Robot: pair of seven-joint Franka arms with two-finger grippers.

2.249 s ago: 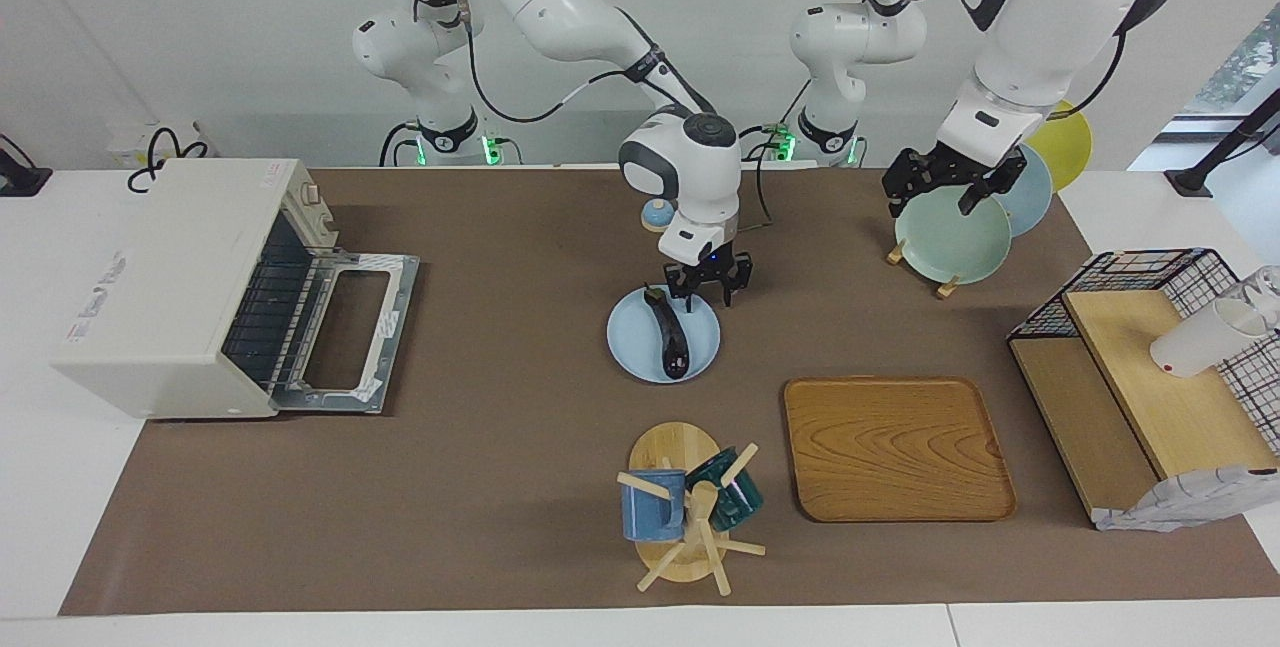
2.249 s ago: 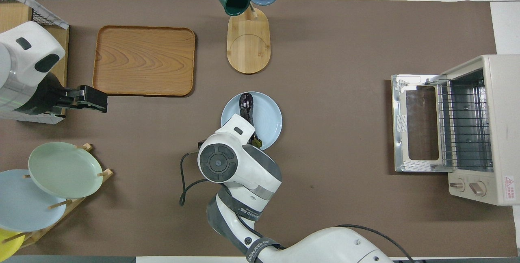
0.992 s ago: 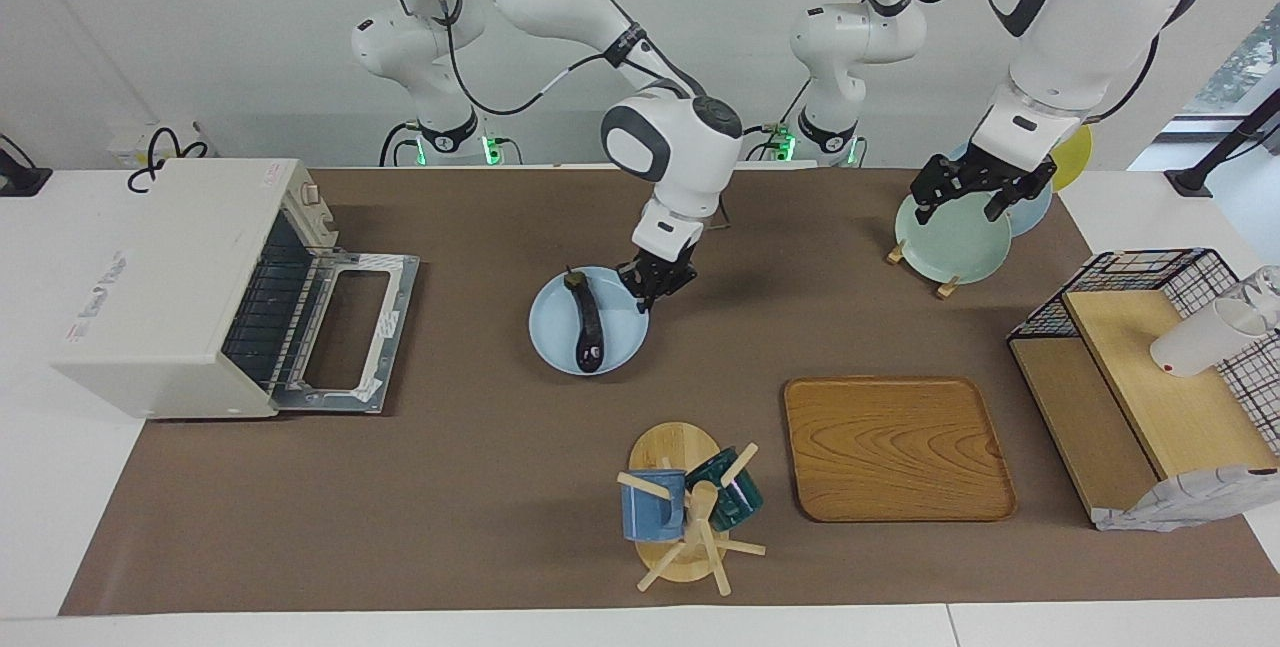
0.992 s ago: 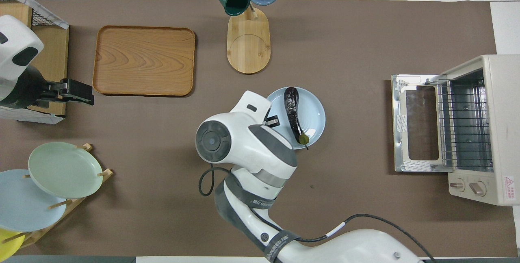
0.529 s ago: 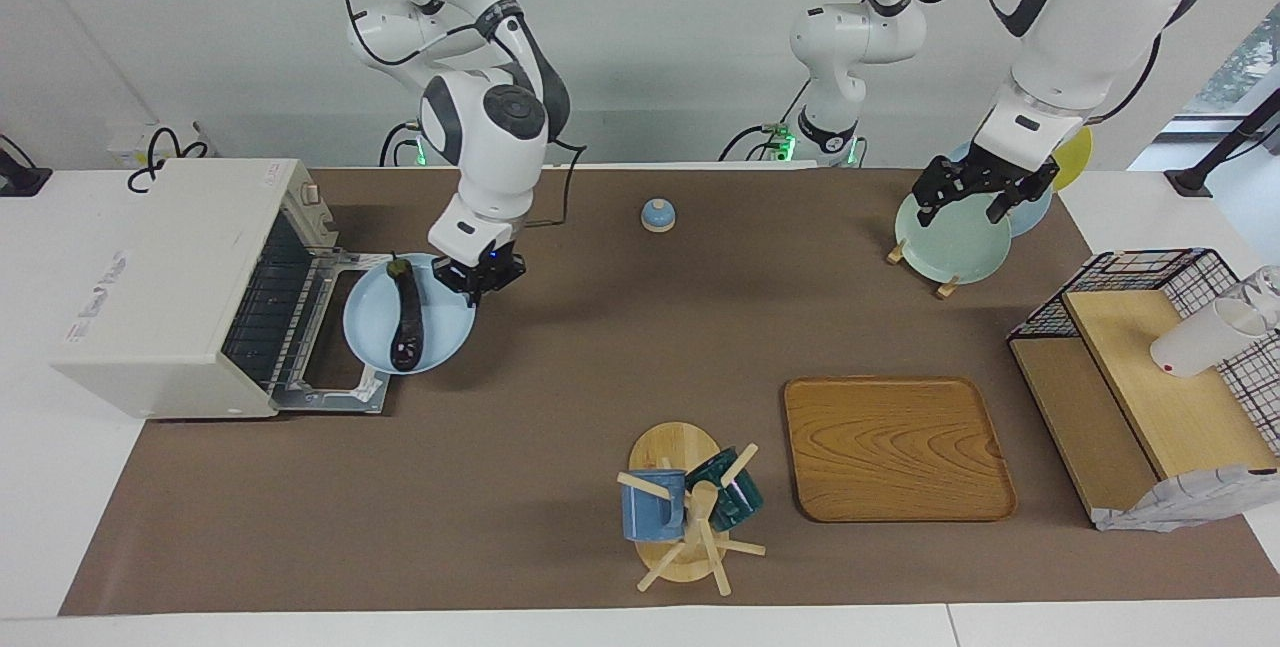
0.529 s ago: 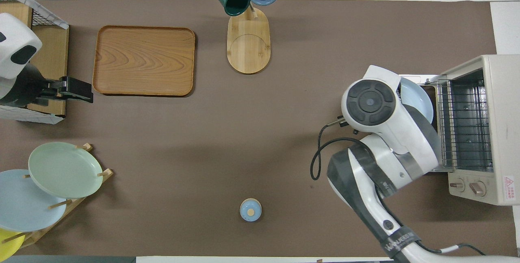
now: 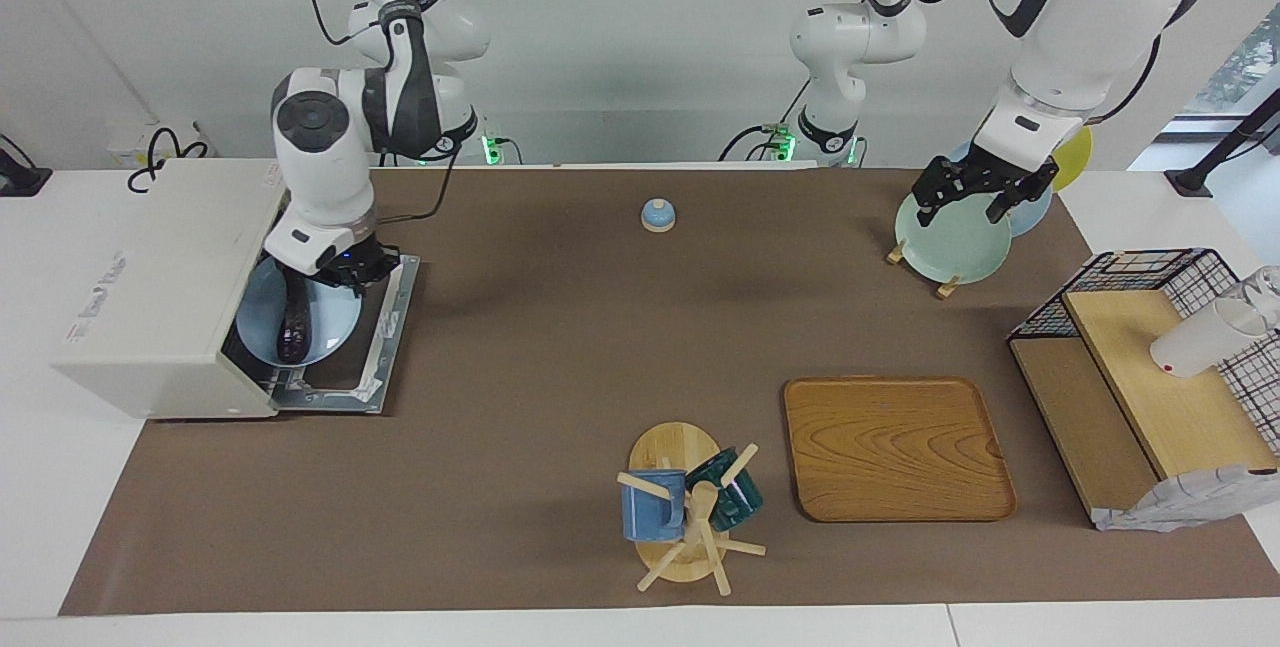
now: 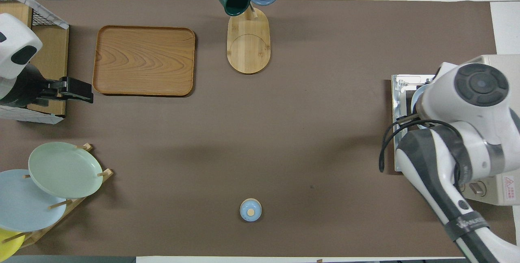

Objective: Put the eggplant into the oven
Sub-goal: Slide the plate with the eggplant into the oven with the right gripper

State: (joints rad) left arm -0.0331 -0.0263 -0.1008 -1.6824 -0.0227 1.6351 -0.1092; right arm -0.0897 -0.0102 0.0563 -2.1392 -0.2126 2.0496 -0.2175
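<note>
Facing view puts the oven point(image 7: 170, 277) at about nine o'clock on the table, at the right arm's end, its drop-down door point(image 7: 350, 347) lying flat and open toward the middle. That open door is why the load can go straight in at rack height. Next in size, the wooden tray point(image 7: 897, 447) sits near four o'clock, with the wire-and-wood rack point(image 7: 1140, 377) at three o'clock beside it, and the mug tree point(image 7: 690, 512) at six o'clock.

A pale blue plate point(image 7: 262, 312) sits half inside the oven mouth, over the door hinge, and the eggplant point(image 7: 293, 327) lies lengthwise on it, so it rides in without rolling. The right gripper point(image 7: 350, 269) is clamped together on the plate's rim at the edge nearer the robots, which judging by the hold lets it carry plate and eggplant as one. The overhead view hides all of this under the right arm's wrist.

At one o'clock the left gripper point(image 7: 968, 192) waits high up beside the wire-and-wood rack, fingers apart and holding nothing. A small blue knob point(image 7: 657, 215) sits at twelve o'clock, well apart from everything.
</note>
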